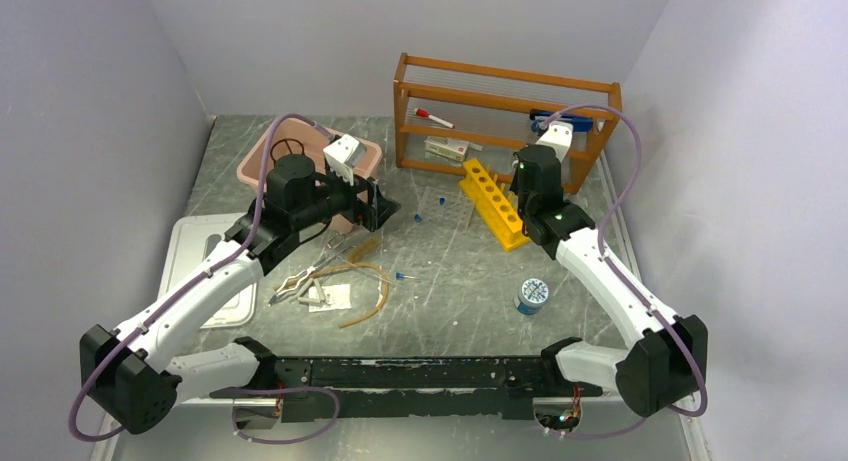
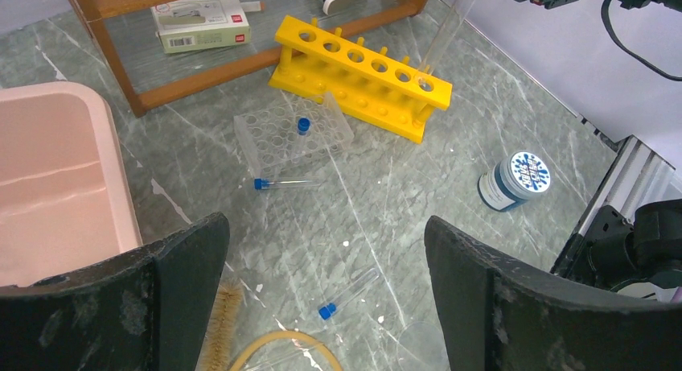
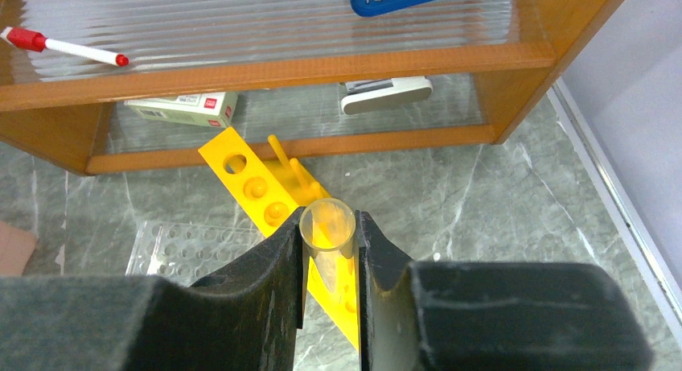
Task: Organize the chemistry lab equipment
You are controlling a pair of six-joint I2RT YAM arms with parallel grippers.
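Currently your right gripper (image 3: 330, 241) is clamped on a glass tube (image 3: 327, 224), one finger on either side just under its rim. The tube's open mouth points up at the wrist camera, and its long axis runs down toward the yellow rack (image 3: 259, 187). Seen from the left wrist, the tube leans a little. Its lower end is at the rack's end hole, the one nearest the right wall. You cannot tell whether the tip is inside that hole.

Your left gripper (image 2: 323, 226) hangs with its jaws spread wide, gripping nothing, over the table (image 2: 378, 190) beside the pink bin (image 2: 56, 146). Under it two capped tubes lie flat. One (image 2: 281, 183) lies left to right across the view, with its blue cap to the left, just in front of the clear tray (image 2: 265, 142). The other (image 2: 350, 293) lies on a diagonal with its cap at the lower left. A third capped tube (image 2: 303, 125) stands upright in the tray.

From above, the tubing (image 1: 372, 281) curves in a loop near your arms. The tongs (image 1: 297, 281) lie just beside it, their length running on a diagonal. The black wire stand (image 1: 288, 146) sits in the bin, partly hidden by the left arm.
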